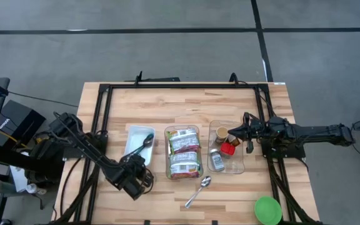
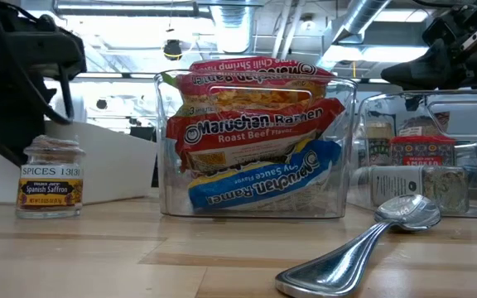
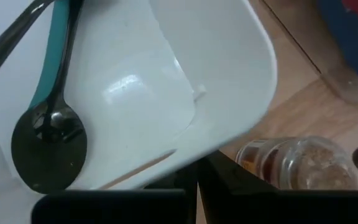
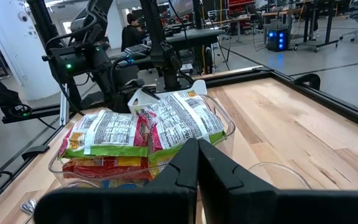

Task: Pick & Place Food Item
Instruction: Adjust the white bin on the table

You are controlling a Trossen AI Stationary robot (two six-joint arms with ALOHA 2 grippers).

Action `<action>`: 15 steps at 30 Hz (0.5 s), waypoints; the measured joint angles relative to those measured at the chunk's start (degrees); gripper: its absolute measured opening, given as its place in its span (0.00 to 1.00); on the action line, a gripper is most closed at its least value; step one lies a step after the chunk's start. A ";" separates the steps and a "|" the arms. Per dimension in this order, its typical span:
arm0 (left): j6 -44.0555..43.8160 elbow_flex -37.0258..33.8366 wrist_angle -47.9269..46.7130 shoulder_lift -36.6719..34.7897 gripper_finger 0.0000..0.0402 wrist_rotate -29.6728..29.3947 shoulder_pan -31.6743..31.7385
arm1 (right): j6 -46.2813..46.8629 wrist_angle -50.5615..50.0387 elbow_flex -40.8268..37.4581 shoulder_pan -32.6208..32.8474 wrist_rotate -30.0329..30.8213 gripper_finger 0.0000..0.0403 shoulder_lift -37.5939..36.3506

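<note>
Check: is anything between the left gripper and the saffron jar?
Nothing visible. The shut left gripper sits right beside the saffron jar; the white tray lies next to them, not between. The right gripper waits over the spice bin.

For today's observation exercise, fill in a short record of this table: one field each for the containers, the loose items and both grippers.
white tray: holds a dark spoon
middle clear bin: ramen packets
right clear bin: small jars
loose on table: metal spoon, saffron jar, green lid
left gripper: shut, beside the white tray
right gripper: shut, over the right clear bin
</note>
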 joint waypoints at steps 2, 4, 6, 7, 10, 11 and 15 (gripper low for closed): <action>2.10 0.00 0.01 0.00 0.00 0.02 0.80 | 0.00 0.01 0.00 -0.01 0.00 0.00 0.00; 4.36 0.00 0.02 -0.01 0.00 -0.07 1.67 | 0.00 -0.01 0.00 -0.01 0.00 0.00 0.00; 5.63 0.00 -0.01 -0.09 0.00 -0.09 2.51 | 0.00 -0.01 0.00 -0.01 0.00 0.00 0.00; 6.09 0.00 -0.04 -0.30 0.00 -0.07 2.88 | 0.00 -0.01 0.00 -0.01 0.00 0.00 0.00; 6.98 0.00 -0.05 -1.76 0.00 -0.22 3.87 | 0.00 0.00 0.00 -0.01 0.00 0.00 0.00; 7.78 -0.01 -0.12 -2.34 0.00 -0.33 4.14 | 0.00 -0.01 0.00 -0.01 0.00 0.00 0.00; 12.42 -0.02 -0.08 -5.60 0.00 -1.06 4.78 | 0.00 -0.01 0.00 0.00 0.00 0.00 0.00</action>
